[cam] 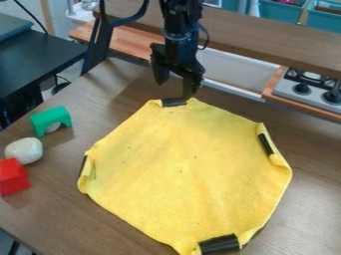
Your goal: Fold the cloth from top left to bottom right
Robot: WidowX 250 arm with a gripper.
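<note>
The black gripper hangs at the top centre with its two fingers spread apart and nothing between them. Its right fingertip is at or just above the far edge of the yellow cloth; whether they touch I cannot tell. The cloth lies mostly flat on the table, its corners turned in, giving it a many-sided outline. Black strips show at the far corner, the right corner, the left corner and the near corner.
Left of the cloth are a green arch block, a whitish stone-like object and a red block. Beyond the brown table stands a toy stove at the upper right.
</note>
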